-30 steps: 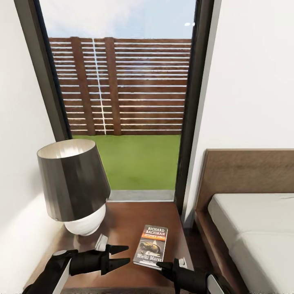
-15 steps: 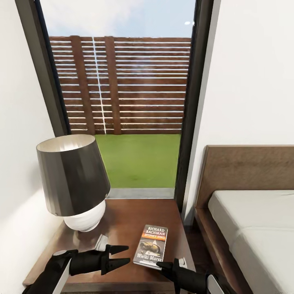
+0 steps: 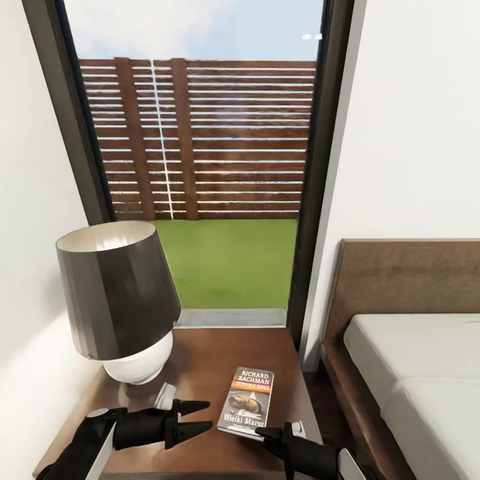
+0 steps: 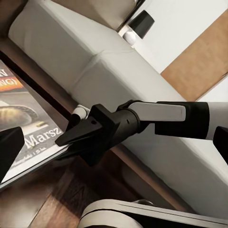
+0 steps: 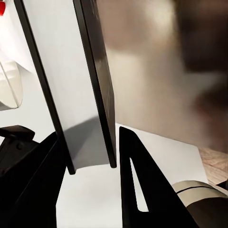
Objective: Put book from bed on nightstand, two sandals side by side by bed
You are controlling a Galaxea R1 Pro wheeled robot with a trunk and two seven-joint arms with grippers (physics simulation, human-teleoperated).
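The book (image 3: pixel 250 400) is held above the dark reddish-brown nightstand (image 3: pixel 213 360), cover up, with its near end short of the front edge. My right gripper (image 3: pixel 261 433) is shut on that near end; the right wrist view has the book (image 5: pixel 90 95) edge-on between the two fingers. Seen from the left wrist, the right gripper (image 4: pixel 66 142) pinches the book (image 4: pixel 19 128) at its corner. Just left of the book, my left gripper (image 3: pixel 203 415) hovers open and holds nothing. The bed (image 3: pixel 413 373) stands to the right. The sandals are out of view.
A lamp (image 3: pixel 117 293) with a dark shade and white base stands on the nightstand's left half, close to my left arm. Behind is a tall dark-framed window (image 3: pixel 220 167), with white walls on both sides. A second lamp (image 4: pixel 140 23) stands beyond the bed (image 4: pixel 95 66).
The head view has drifted slightly. Both grippers and the book keep the same places relative to each other.
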